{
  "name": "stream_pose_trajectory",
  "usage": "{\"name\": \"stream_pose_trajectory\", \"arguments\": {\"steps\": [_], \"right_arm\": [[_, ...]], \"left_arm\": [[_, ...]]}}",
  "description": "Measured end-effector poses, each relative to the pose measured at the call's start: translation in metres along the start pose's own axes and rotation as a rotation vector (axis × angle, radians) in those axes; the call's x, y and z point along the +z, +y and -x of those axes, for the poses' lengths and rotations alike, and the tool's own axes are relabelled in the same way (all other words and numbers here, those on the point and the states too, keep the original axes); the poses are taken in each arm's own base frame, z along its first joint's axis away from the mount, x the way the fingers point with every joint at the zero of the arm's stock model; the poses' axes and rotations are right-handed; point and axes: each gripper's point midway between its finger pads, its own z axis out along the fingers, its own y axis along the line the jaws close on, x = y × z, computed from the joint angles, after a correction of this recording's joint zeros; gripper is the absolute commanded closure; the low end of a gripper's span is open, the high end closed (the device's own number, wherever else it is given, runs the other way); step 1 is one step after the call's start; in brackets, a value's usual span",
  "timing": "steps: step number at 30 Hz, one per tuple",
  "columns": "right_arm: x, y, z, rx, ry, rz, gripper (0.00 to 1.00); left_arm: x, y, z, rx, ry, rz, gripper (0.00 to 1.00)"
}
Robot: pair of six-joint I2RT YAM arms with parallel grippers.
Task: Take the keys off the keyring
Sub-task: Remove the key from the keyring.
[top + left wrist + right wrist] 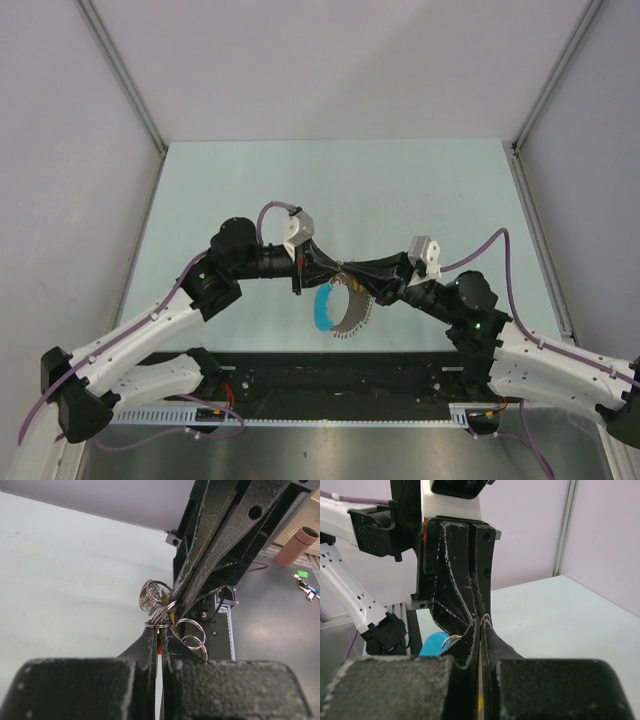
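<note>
Keyring (348, 314) hanging above tabletop (250, 190), pinched from both sides: left end effector (333, 268) and right end effector (354, 273) clamped narrow on its coils, tip to tip, probably to spread them. Red sliver between left fingers (149, 647), maybe key (158, 651).

The pale mint-green tabletop (250, 190) lies flat and stretches from the long black base plate (340, 382) on its near edge back to the grey walls. A white slotted cable duct (300, 420) runs along the near side of that plate, just beside it. Out past the duct from the plate is a grey metal surface (270, 615). A pink cylinder (296, 545) rests on it, and close by are a small green tag (301, 574) and a blue one (312, 591).
</note>
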Motion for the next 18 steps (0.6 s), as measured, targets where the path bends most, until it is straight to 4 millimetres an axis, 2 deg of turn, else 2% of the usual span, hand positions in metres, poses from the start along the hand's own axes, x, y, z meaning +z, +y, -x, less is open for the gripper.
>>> {"name": "stream_pose_trajectory", "arguments": {"steps": [7, 13, 18], "right_arm": [[0.0, 0.005, 0.011, 0.016, -0.068, 0.023, 1.0], [-0.012, 0.005, 0.007, 0.033, -0.099, 0.025, 1.0], [-0.017, 0.002, 0.01, 0.036, -0.115, 0.011, 1.0]], "left_arm": [[0.002, -0.007, 0.002, 0.004, -0.025, -0.048, 1.0], [-0.001, -0.008, -0.001, 0.006, -0.015, -0.039, 1.0], [-0.005, 0.003, -0.006, 0.006, 0.006, 0.041, 1.0]]}}
